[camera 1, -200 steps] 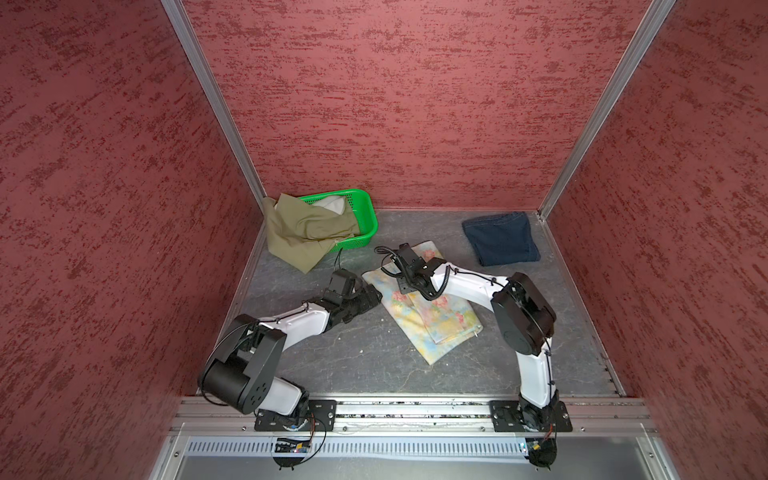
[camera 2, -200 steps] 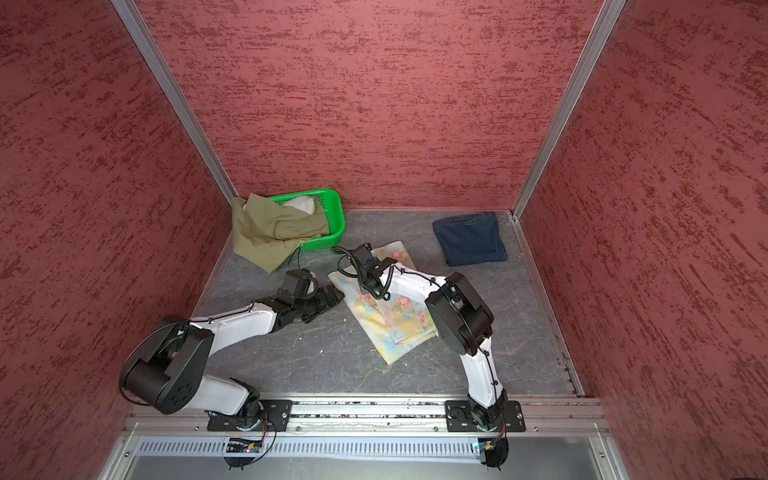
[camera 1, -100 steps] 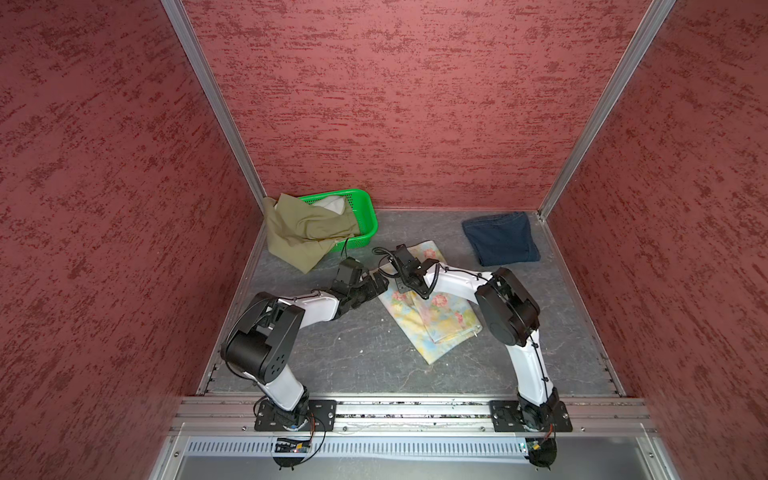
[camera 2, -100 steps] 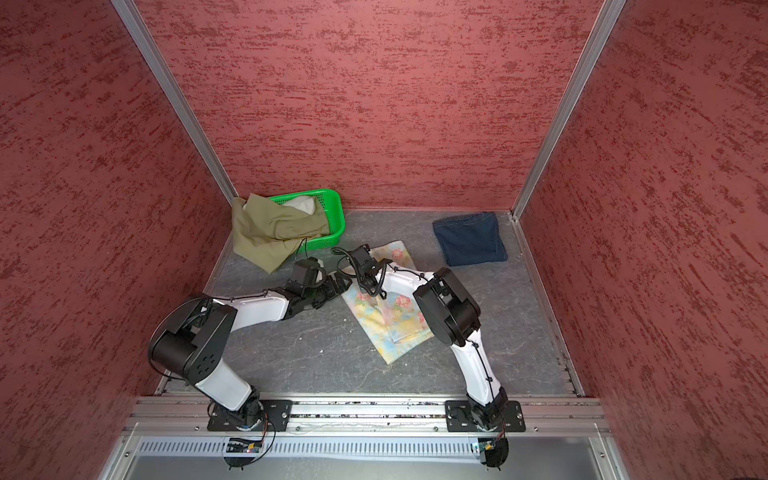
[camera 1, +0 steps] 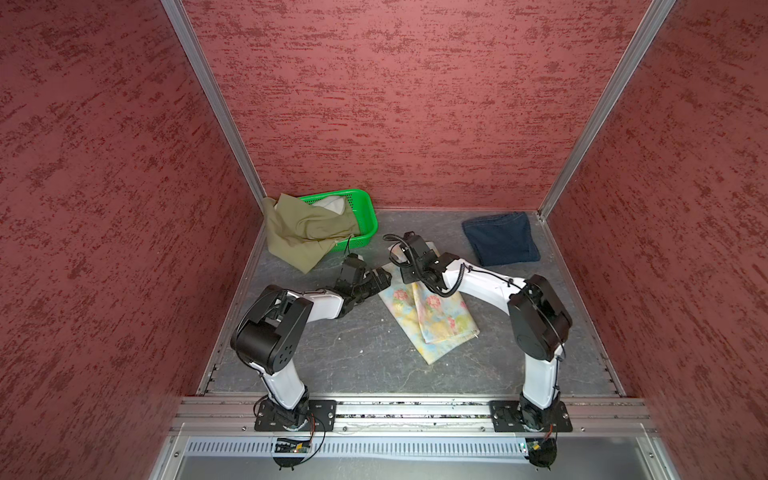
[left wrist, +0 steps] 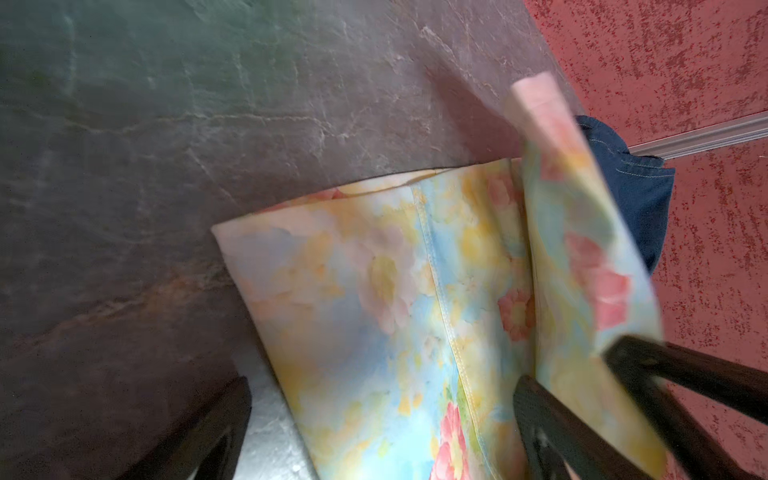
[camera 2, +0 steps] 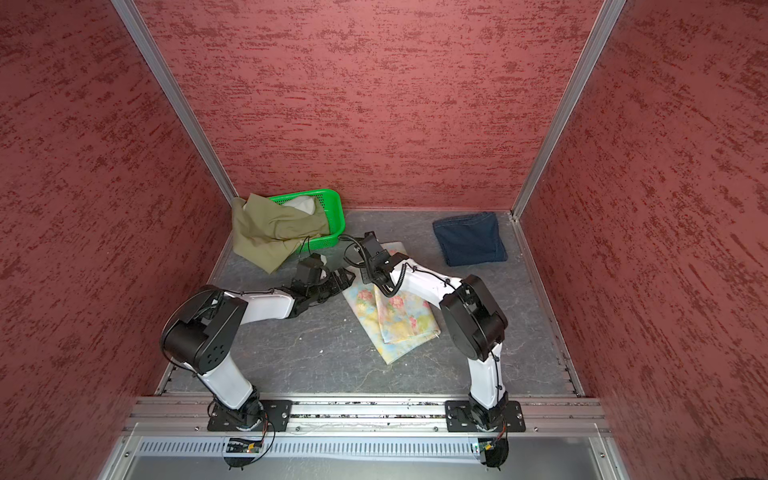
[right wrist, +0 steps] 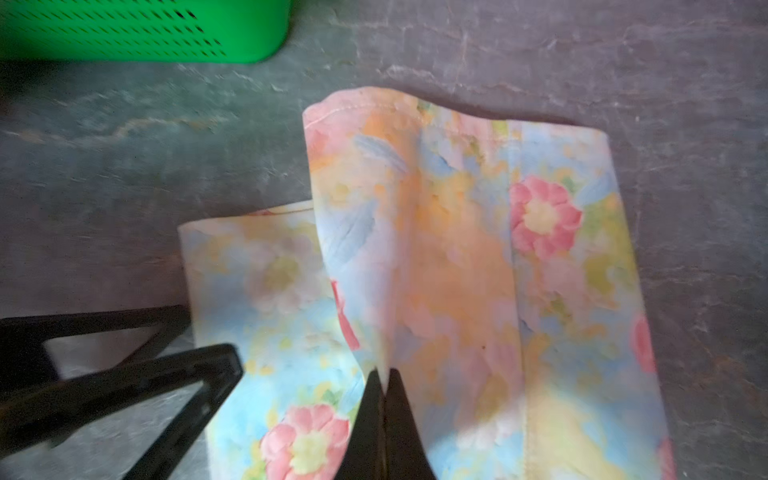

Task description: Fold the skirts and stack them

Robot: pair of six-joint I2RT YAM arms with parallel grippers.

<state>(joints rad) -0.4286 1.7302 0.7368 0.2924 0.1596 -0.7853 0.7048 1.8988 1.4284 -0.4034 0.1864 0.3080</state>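
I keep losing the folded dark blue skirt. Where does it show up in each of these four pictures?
Top view: the blue skirt lies in the far right corner of the floor.
Top view: the blue skirt, again in that corner.
Left wrist view: the blue skirt peeks out behind the flowered skirt, against the red wall.
Right wrist view: not in it.
Shared landmark: the flowered skirt, visible in all four.
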